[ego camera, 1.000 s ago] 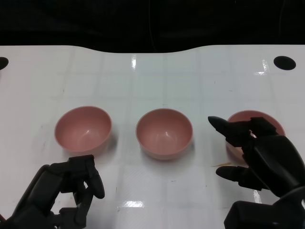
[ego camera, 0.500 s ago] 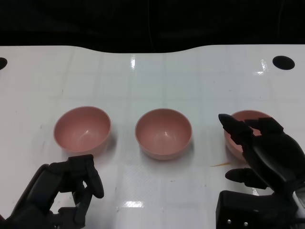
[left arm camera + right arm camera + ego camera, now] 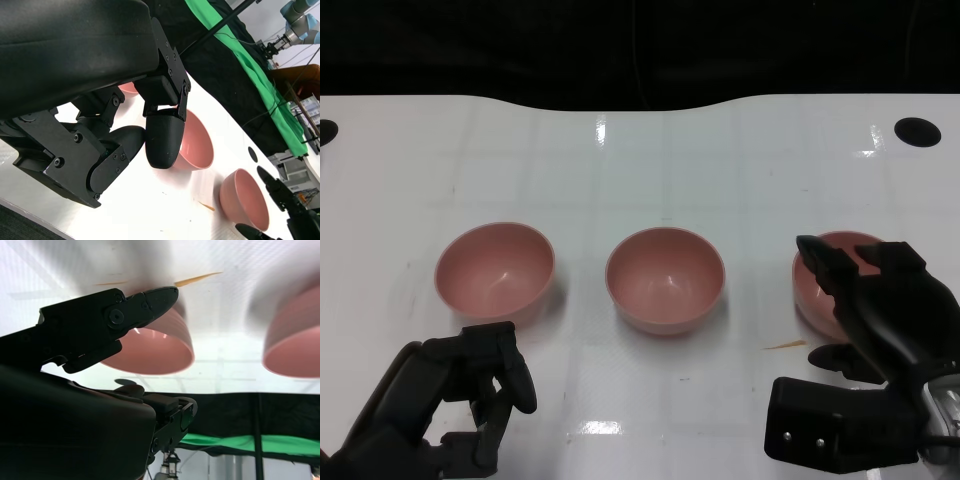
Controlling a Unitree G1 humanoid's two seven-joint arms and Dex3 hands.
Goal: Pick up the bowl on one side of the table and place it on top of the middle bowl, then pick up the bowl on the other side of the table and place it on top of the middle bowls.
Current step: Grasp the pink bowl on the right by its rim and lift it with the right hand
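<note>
Three pink bowls sit in a row across the middle of your head view, each upright on the white tabletop (image 3: 640, 150) and well apart from its neighbours. You see the left bowl (image 3: 495, 270) at centre left of the frame, the middle bowl (image 3: 665, 278) at centre, and the right bowl (image 3: 840, 275) at centre right, partly covered by the robot's right hand (image 3: 880, 310).

That right hand comes in from the lower right of the frame. Its fingers (image 3: 825, 262) are spread apart and reach over the near rim of the right bowl, with one lower finger beside the bowl's near wall. In your right wrist view the fingertip lies just at the bowl's rim (image 3: 150, 347); you cannot tell whether it touches, and nothing is clasped in the hand.

At the lower left of the head view, the left hand (image 3: 450, 400) hangs over bare tabletop near the left bowl but clear of it. Its fingers (image 3: 510, 375) are curled inward around nothing; your left wrist view shows the same curl, with the middle bowl (image 3: 192, 140) beyond them.

A thin orange streak (image 3: 785, 345) marks the tabletop just in front of the right bowl.
</note>
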